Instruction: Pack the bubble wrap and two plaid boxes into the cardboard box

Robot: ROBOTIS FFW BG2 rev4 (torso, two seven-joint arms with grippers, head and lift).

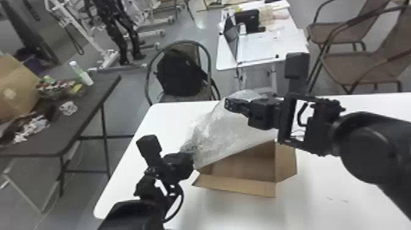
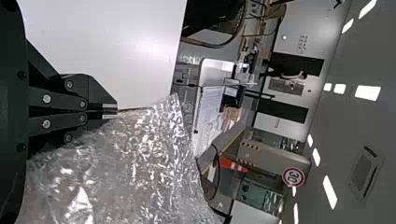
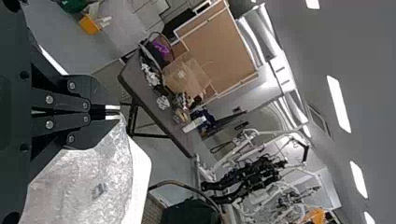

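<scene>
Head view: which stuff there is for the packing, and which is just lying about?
For the packing:
- bubble wrap
- open cardboard box
- left gripper
- right gripper

Just lying about:
- black backpack
- laptop
- brown box at the left edge

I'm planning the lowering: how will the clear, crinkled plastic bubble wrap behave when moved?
Likely floppy: the bubble wrap hangs creased over the open brown cardboard box. Probably light for its size, being thin and see-through. It might slip, as its surface is glossy.
</scene>
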